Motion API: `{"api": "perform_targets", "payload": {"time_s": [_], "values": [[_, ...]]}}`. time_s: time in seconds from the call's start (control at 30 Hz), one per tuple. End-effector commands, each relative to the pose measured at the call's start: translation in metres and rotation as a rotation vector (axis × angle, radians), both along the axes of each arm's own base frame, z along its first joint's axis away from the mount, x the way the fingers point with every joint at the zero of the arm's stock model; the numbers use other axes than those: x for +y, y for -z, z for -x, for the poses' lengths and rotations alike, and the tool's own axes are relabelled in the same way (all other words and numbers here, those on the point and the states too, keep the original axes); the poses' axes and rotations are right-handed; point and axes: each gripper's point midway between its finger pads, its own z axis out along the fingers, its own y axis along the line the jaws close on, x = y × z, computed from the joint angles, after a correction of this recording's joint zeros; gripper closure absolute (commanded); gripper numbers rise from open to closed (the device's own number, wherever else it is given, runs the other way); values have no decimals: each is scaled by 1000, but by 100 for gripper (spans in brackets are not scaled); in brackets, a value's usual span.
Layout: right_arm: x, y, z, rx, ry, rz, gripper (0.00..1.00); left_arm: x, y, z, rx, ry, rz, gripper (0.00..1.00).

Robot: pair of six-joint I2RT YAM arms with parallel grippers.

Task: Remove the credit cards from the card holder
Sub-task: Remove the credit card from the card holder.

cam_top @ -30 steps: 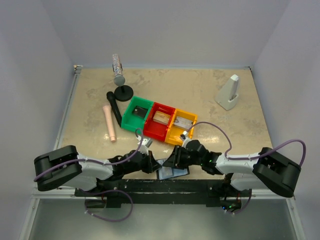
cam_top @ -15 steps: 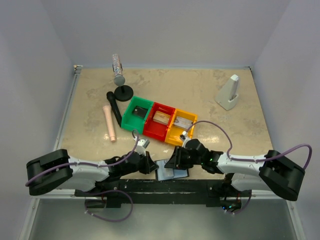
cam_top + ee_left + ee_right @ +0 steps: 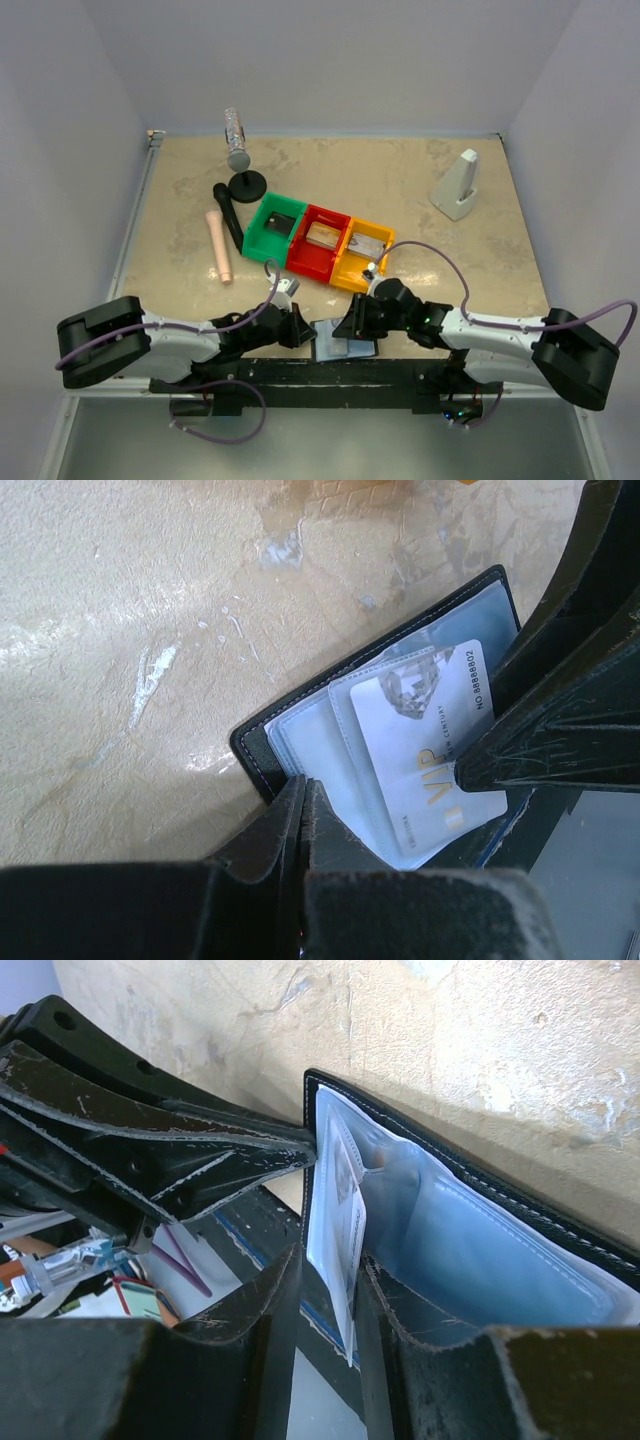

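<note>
The card holder (image 3: 345, 343) lies open at the table's near edge, black outside with clear blue sleeves (image 3: 480, 1250). A white VIP card (image 3: 425, 755) sticks partway out of a sleeve. In the right wrist view that card (image 3: 340, 1195) stands edge-on between the fingers of my right gripper (image 3: 332, 1258). It rests against one finger, with a gap to the other. My left gripper (image 3: 303, 783) is shut with nothing seen between its fingers, and its tips rest on the holder's left edge (image 3: 255, 750). From above, the left gripper (image 3: 300, 328) and right gripper (image 3: 352, 322) meet over the holder.
Green (image 3: 272, 228), red (image 3: 320, 243) and yellow (image 3: 362, 255) bins sit in a row just behind the holder, with flat items inside. Farther back are a black stand with a silver cylinder (image 3: 240, 165), a black handle (image 3: 228, 215), a pink stick (image 3: 219, 246) and a white wedge (image 3: 458, 186).
The right arm's elbow has swung out to the right and lower, and its fingers have narrowed slightly around the card. The left gripper stays shut at the holder.
</note>
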Motion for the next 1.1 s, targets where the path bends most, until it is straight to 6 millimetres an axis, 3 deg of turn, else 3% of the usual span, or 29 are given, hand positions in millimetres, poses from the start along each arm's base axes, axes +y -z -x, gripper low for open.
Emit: {"api": "perform_targets", "payload": {"time_s": [0.0,0.23,0.83,0.97,1.07], "values": [[5,-16,-4,-45,-3,-34,69,8,13,-1,5,-18,-59,100],[1,-16,-4,-50,2,-27,71,9,6,-3,-14,-29,-45,100],[-10,-20,-2,-67,23,-25,78,15,11,-3,-8,-45,-54,100],[-12,-19,-2,-69,34,-21,83,16,13,-3,-7,-47,-55,100],[-14,-18,-2,-67,39,-13,94,16,13,-3,-6,-50,-52,100]]}}
